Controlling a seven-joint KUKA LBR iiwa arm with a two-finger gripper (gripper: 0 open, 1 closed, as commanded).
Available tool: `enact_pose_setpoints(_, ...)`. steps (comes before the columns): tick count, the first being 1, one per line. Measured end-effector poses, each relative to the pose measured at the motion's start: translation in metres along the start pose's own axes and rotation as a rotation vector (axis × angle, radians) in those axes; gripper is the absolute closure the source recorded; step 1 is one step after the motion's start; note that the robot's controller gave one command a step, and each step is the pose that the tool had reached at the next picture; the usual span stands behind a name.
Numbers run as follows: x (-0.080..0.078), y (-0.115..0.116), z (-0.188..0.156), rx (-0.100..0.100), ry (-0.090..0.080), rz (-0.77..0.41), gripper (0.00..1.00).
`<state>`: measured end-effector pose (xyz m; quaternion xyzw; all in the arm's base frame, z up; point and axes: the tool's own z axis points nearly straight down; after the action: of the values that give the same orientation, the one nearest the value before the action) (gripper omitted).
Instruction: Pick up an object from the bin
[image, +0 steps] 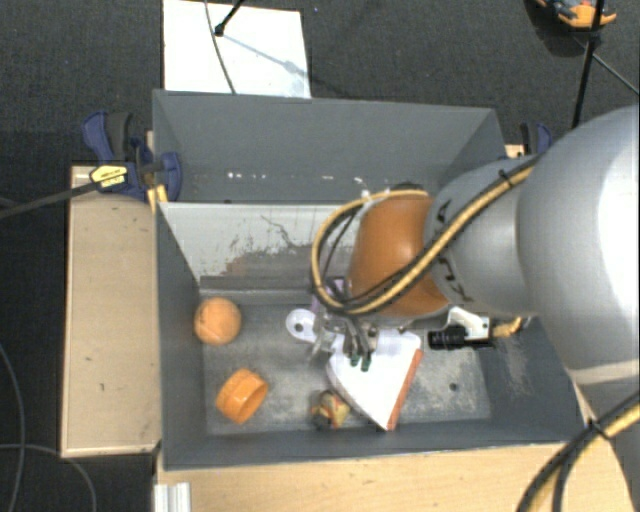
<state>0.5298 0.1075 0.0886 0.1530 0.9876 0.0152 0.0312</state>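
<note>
White wedge (388, 388) under hand (353, 357) (bare floor (452, 385) rightward)

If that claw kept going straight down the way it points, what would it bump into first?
Probably the flat white wedge with an orange-red edge, which lies directly under the gripper. The gap between them is unclear from above.

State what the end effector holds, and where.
Cannot be told. The end effector sits at the top of the white wedge; no hold shows.
</note>
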Motion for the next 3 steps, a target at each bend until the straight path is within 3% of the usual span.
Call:
enact_pose_setpoints(2,-0.0035,0.0006,-0.0030,0.007,0.008,0.001,1.00)
enact_pose_setpoints(3,0.0001,-0.0035,-0.0044,0.028,0.038,0.002,1.00)
